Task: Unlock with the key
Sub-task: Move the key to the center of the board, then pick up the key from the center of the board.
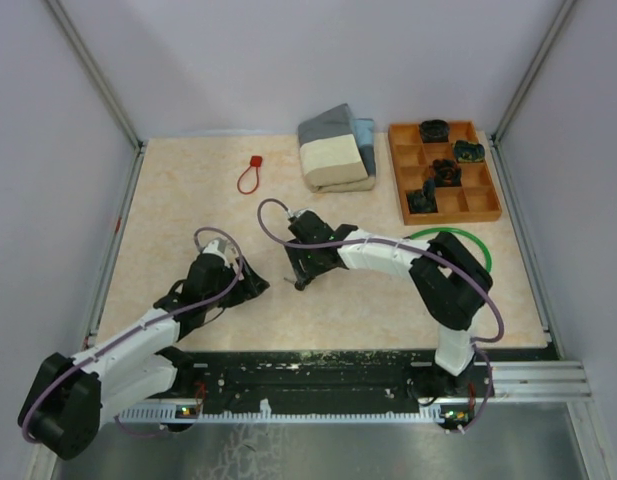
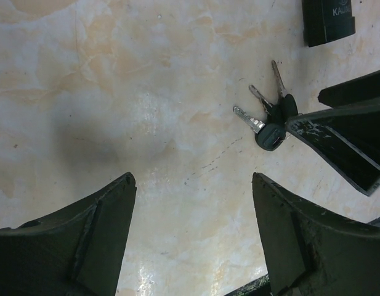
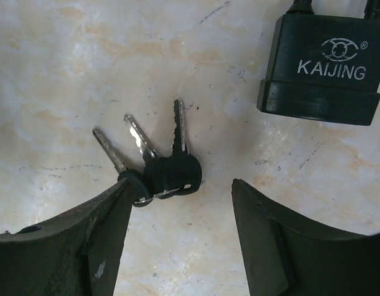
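My right gripper is open. Its two fingers are spread wide and nothing is held between them. It hangs low over the worktop. Just in front of its fingertips lies a bunch of three keys with black heads, fanned out flat. The lowest black head sits right by one fingertip. It may be touching, but I cannot be sure. A little farther out, apart from the keys, lies the black padlock with KAIJING written on it.

My left gripper is open too and holds nothing. It points at the same keys from the other side, near them but not touching.

All this is around the middle of the worktop, a bit nearer the front edge. By the far edge are a red loop and a stack of grey and cream pads. A wooden tray sits in the far right corner.
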